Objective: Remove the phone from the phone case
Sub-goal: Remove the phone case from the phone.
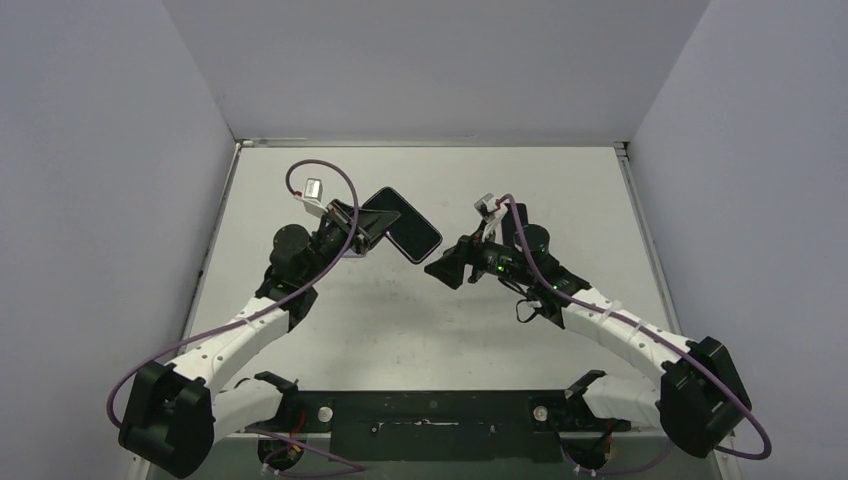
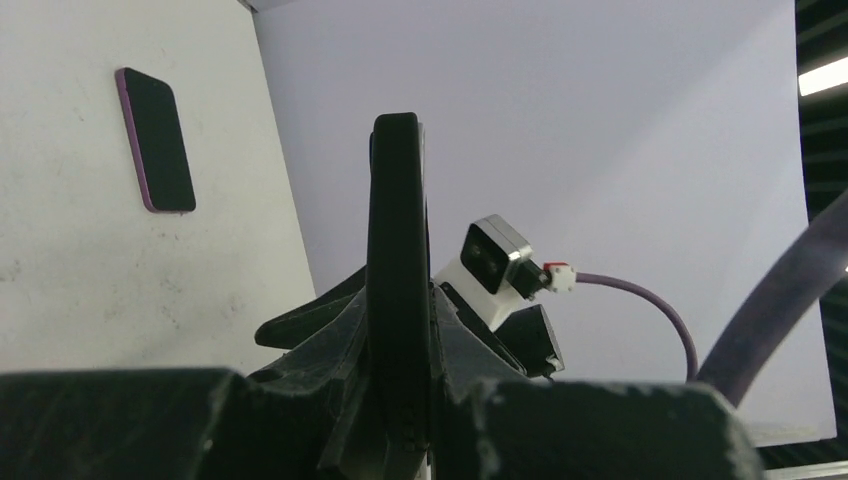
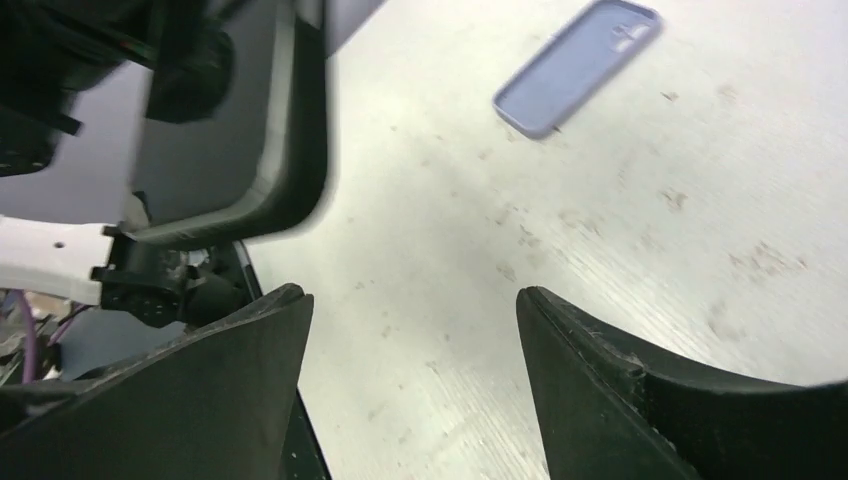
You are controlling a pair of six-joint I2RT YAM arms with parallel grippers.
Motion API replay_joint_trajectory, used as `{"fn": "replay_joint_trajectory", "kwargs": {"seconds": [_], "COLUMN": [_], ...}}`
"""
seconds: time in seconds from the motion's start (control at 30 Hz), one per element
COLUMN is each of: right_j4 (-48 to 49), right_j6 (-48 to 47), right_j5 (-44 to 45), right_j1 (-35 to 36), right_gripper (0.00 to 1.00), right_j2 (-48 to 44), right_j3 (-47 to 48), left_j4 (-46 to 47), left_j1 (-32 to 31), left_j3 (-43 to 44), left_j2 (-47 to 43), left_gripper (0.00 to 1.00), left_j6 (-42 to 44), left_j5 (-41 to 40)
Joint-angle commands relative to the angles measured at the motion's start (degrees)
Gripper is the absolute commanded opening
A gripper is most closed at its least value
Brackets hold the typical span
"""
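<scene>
Table: left jaws clamp phone; right jaws apart.

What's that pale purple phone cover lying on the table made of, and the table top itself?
The pale lavender phone cover looks like soft silicone or matte plastic: an even, dull surface with no glare and rounded corners. The pale grey table top seems a painted or laminated board, going by faint straight grain lines and scuffs. Looks alone cannot settle either.
</scene>
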Motion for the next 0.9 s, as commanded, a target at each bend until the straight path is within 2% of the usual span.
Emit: {"fn": "replay_joint_trajectory", "kwargs": {"seconds": [0.0,0.07,0.23,0.5,0.67,0.87], "right_j4": [-10.6,-12.0,-10.9,1.3,8.1,8.3], "right_j6": [0.1,3.0,13.6,33.2,37.3,37.7], "right_j5": [4.6,3.9,2.7,2.1,1.2,1.4], "right_j1": [-1.3,-1.5,-1.7,-1.6,-1.5,-1.4], "right_gripper": [0.8,0.85,0.87,0.81,0.78,0.77], "right_j2": [-6.5,-8.6,-12.5,-12.0,-10.3,-8.8], "right_j3": [-0.2,0.1,1.8,0.0,-0.7,-0.2], "left_j4": [2.0,2.0,-0.4,0.8,1.0,1.4], "left_j1": [2.0,2.0,2.0,1.9,1.7,1.6], "left_j3": [3.9,3.4,3.6,3.6,4.1,4.0], "left_j2": [-3.5,-3.5,-4.3,-3.8,-3.5,-3.3], "left_gripper": [0.0,0.0,0.0,0.0,0.0,0.0], "left_j6": [5.4,6.2,9.0,8.0,7.8,7.7], "left_j5": [5.2,5.3,5.4,5.3,5.3,5.1]}}
